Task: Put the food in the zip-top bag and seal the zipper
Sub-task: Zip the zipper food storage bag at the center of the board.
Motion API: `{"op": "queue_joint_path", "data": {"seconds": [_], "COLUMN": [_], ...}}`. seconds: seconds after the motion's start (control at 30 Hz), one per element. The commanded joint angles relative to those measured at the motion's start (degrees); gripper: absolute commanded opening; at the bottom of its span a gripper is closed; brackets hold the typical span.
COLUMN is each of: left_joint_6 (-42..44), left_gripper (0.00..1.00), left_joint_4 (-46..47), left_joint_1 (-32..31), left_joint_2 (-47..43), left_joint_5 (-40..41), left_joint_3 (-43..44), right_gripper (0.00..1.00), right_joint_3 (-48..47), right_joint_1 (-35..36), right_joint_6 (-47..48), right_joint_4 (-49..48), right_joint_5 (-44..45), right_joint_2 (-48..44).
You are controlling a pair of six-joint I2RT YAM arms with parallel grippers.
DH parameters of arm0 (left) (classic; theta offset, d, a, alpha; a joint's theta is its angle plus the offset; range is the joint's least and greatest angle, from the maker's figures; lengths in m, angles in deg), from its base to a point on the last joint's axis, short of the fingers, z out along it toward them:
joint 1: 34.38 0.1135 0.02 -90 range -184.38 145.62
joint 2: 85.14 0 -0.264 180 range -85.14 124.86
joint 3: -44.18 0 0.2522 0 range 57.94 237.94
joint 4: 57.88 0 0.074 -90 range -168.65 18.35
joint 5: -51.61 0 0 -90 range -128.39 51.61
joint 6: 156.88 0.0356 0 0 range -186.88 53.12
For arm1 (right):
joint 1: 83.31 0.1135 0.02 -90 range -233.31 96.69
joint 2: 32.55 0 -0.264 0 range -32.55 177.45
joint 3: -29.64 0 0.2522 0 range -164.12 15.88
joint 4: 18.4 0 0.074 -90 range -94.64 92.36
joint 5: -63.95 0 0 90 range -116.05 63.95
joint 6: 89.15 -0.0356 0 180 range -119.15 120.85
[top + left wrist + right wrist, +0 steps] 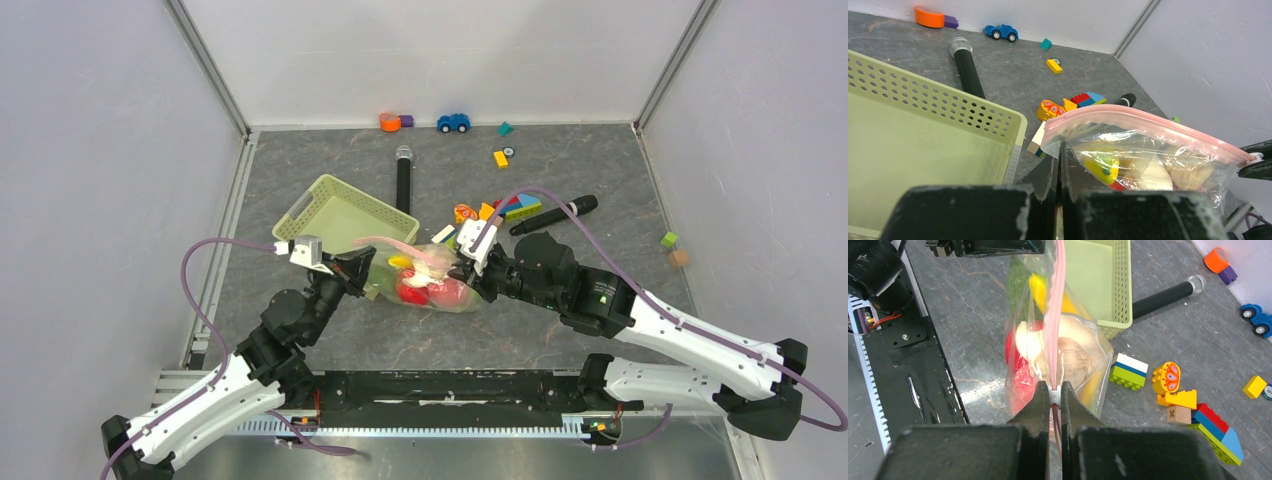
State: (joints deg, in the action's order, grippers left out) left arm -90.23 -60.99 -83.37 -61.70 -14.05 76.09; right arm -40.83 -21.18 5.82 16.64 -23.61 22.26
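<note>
Grey marbled table (330, 340) bearing a pale green perforated plastic basket (335, 210); beside it, a clear pink-tinted zip-top bag (432, 285) containing plastic toy food (418, 291), pink zipper strip (1053, 315) uppermost, its ends pinched by the left gripper (1060, 150) and right gripper (1054, 392).

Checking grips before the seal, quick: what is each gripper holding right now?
Left gripper: shut on the zip-top bag, at one end.
Right gripper: shut on the zipper, at the bag's other end.
</note>
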Motion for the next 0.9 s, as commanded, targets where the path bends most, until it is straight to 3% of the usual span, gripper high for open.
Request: {"op": "queue_joint_path", "data": {"seconds": [0.0, 0.87], "left_joint_6": [-0.79, -0.82], "left_gripper": [0.02, 0.02], "left_joint_4": [-0.90, -2.23], "left_joint_1": [0.83, 0.83], "left_joint_2": [-0.73, 0.71], "left_joint_5": [5.92, 10.08], "left_joint_3": [1.10, 1.62], "right_gripper": [0.00, 0.00], "right_joint_3": [0.29, 0.40], "right_joint_1": [-0.17, -0.25], "right_joint_6": [0.04, -0.51], "right_joint_4": [0.07, 2.19], "right_joint_5": [1.26, 4.08], "right_joint_2": [-1.21, -1.02]}}
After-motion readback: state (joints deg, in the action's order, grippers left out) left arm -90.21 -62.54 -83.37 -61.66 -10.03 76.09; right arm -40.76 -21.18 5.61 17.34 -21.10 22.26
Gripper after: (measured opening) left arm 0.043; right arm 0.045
